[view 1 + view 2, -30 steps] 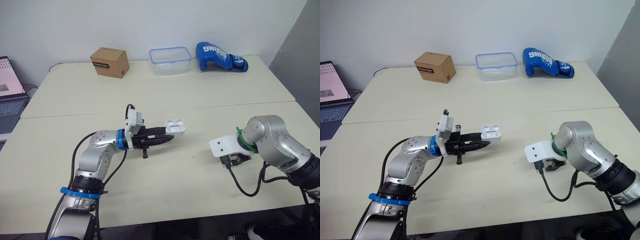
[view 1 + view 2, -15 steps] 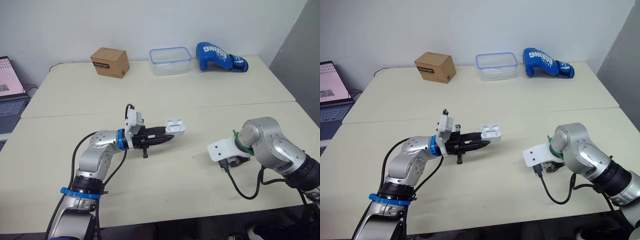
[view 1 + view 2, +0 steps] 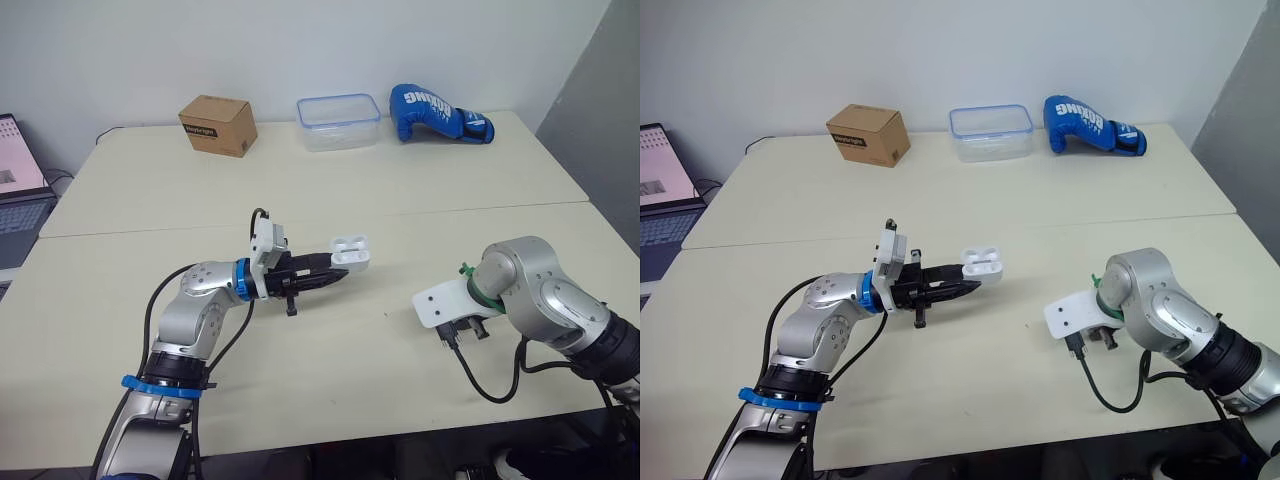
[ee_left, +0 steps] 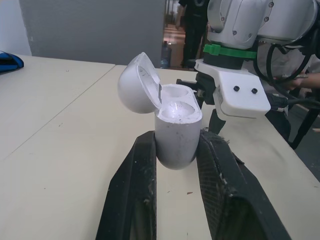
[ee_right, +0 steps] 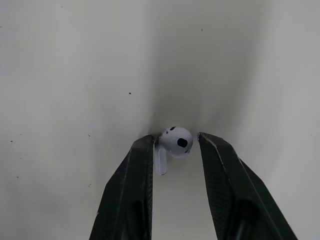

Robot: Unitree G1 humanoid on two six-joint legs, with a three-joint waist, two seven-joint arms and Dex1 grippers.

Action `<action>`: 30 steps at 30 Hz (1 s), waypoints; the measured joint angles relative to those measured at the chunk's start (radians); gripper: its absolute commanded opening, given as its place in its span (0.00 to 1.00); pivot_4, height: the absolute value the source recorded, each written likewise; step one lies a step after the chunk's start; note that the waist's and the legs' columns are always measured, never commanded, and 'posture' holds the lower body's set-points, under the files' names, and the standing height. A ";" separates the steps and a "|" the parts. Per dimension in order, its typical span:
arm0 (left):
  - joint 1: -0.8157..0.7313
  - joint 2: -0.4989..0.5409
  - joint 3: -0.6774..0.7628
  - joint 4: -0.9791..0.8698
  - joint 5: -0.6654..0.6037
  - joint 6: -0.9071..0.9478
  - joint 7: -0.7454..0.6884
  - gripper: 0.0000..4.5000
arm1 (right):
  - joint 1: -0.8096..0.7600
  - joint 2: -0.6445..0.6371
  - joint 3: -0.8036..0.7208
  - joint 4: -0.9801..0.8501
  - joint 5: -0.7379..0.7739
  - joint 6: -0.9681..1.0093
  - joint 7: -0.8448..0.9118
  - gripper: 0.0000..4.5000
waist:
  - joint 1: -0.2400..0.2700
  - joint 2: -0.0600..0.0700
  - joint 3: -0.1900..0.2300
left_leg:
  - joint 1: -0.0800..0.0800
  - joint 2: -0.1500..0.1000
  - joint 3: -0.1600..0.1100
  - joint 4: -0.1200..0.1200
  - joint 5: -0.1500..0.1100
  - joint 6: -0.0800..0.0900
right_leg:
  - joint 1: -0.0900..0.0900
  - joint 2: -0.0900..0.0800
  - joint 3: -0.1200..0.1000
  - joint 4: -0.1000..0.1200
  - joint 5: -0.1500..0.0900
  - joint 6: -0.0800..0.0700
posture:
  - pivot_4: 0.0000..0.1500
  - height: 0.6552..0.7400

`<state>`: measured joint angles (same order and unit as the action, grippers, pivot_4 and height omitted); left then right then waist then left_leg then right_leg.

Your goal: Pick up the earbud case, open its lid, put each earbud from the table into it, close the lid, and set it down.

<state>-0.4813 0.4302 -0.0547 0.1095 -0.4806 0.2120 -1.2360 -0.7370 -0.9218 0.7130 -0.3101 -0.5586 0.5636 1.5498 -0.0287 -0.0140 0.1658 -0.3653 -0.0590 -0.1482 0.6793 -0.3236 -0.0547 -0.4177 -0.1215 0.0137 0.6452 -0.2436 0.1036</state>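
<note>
Now the step in hand is the earbud pickup. The left claw (image 4: 175, 141) pinches the small glossy white earbud case (image 4: 174, 131) by its lower body and holds it above the pale cream counter (image 3: 330, 190), near the middle. The case's domed lid is swung back on its hinge and its wells face up. I cannot tell whether either well already holds an earbud.

The right claw (image 5: 175, 145) points down at the counter to the robot's right, well apart from the case. Its two black fingers (image 5: 137, 170) are spread to either side of a white earbud with a short stem (image 5: 176, 140), which lies on the surface between them. One finger is at the stem, the other just beside the rounded head; to my eye the pinch is not yet made.

The next move calls for a gentle squeeze on that small, smooth piece, which looks likely to skid or twist out, then a lift and a carry across to the open case. The stem would have to point down into a well, so the earbud's angle in the grip matters.

Nothing stands between the two claws. A brown cardboard box (image 3: 218, 124), a clear plastic container with a blue rim (image 3: 339, 120) and a blue boxing glove (image 3: 438, 112) sit along the far edge. A laptop (image 3: 20, 190) is off to the left. All of them are well clear of the work.
</note>
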 measured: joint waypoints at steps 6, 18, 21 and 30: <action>0.000 0.000 -0.001 0.000 0.000 0.000 0.000 0.18 | 0.000 -0.007 0.015 -0.021 -0.011 0.013 0.000 0.32 | 0.000 0.000 0.000 | 0.000 0.000 0.000 0.000 0.000 0.000 | 0.000 0.000 0.000 0.000 0.000 0.000 | 1.00 0.89; 0.000 0.001 -0.003 0.000 0.008 0.000 -0.002 0.18 | 0.002 -0.016 0.022 -0.029 -0.008 0.011 0.001 0.09 | 0.000 0.000 0.000 | 0.000 0.000 0.000 0.000 0.000 0.000 | 0.000 0.000 0.000 0.000 0.000 0.000 | 1.00 0.89; 0.000 0.001 -0.003 0.000 0.008 0.000 -0.002 0.18 | 0.004 -0.017 0.022 -0.034 -0.008 0.013 0.001 0.09 | 0.000 0.000 0.000 | 0.000 0.000 0.000 0.000 0.000 0.000 | 0.000 0.000 0.000 0.000 0.000 0.000 | 1.00 0.89; -0.023 -0.004 0.001 0.064 0.008 -0.005 -0.002 0.18 | 0.064 -0.016 -0.105 -0.061 0.081 0.057 -0.007 0.09 | 0.001 0.000 0.000 | 0.000 0.000 0.000 0.000 0.000 0.000 | 0.000 0.000 0.000 0.000 0.000 0.000 | 1.00 0.89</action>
<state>-0.5044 0.4261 -0.0534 0.1731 -0.4726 0.2071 -1.2378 -0.6730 -0.9375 0.6083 -0.3714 -0.4774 0.6202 1.5427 -0.0282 -0.0140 0.1659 -0.3655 -0.0590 -0.1481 0.6792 -0.3236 -0.0547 -0.4181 -0.1215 0.0138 0.6454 -0.2436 0.1036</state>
